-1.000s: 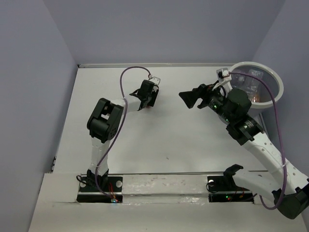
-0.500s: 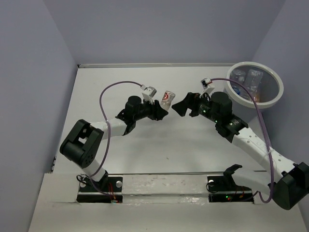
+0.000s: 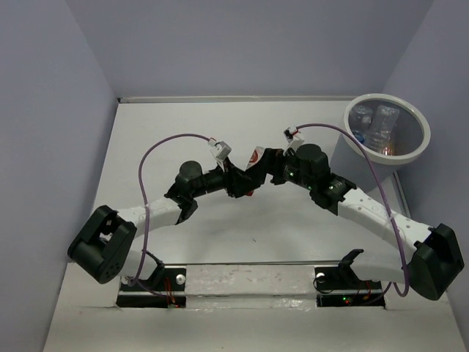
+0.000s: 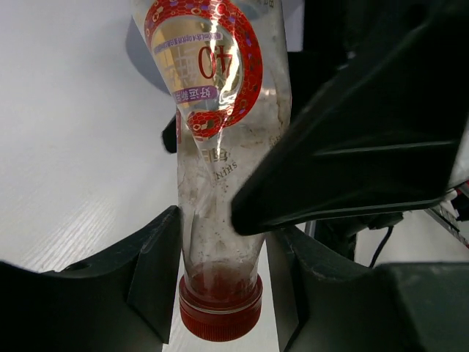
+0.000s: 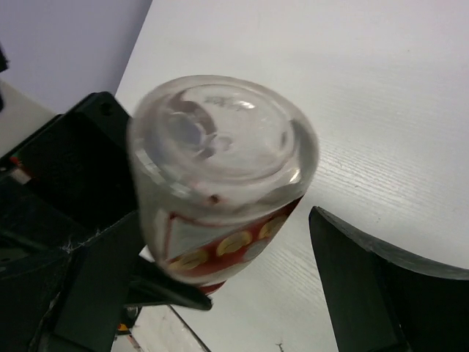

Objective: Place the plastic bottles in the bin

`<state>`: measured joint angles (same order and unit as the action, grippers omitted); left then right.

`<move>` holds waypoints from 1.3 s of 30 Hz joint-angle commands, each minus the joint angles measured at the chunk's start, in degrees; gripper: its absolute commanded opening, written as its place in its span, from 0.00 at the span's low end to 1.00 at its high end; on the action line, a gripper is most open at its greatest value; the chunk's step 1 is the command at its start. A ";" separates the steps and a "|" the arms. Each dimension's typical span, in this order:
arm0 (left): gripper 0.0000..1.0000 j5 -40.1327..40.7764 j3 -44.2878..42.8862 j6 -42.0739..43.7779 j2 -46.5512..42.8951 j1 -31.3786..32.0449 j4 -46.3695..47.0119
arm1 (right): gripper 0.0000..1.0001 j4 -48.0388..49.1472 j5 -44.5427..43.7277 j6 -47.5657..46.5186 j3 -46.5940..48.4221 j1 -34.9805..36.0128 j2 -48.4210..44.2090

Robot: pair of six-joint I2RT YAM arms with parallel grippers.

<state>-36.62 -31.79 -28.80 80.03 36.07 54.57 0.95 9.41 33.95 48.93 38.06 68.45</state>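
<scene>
While the left fingers (image 4: 155,268) are clamped on the neck end of the red-capped bottle (image 4: 220,147), just above its cap, the right fingers (image 5: 370,282) stand spread either side of its base end. The step in hand therefore looks like a hand-over, in the air over the middle of the bench (image 3: 242,235). To do it well, the right fingers should centre first: one lies close along the bottle's side and the other stands clearly apart, so closing now would likely push the bottle askew. They should bite on the straight clear body, not the rounded bottom where they could slide off, and hold firmly before the left pair lets go. The thin plastic probably dents, so a moderate squeeze suits. The bin (image 3: 388,96) waits at the far right corner of the bench, with other bottles (image 3: 381,125) inside it. This bottle is small, clear and seemingly empty, with a red-and-gold label, a red screw cap and a dimpled bottom.
</scene>
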 commanded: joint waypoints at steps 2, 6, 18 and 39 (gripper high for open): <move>0.39 -3.80 1.03 -1.09 -5.32 1.10 6.61 | 0.99 3.44 -5.80 0.85 3.10 2.36 0.72; 0.39 -2.23 1.90 -0.56 -6.72 1.98 6.43 | 0.91 4.76 -8.17 0.41 4.95 3.86 2.13; 0.81 0.58 2.26 0.76 -7.86 1.98 3.28 | 0.31 6.08 -20.11 -2.83 8.64 6.15 1.43; 0.99 19.75 7.53 7.70 -29.67 2.07 -11.32 | 0.16 -0.34 -68.38 -44.32 31.58 -28.45 -5.78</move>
<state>-20.14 -24.93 -22.81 50.98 37.82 43.57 0.36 -50.96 0.58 78.70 17.28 61.47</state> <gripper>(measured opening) 0.989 0.751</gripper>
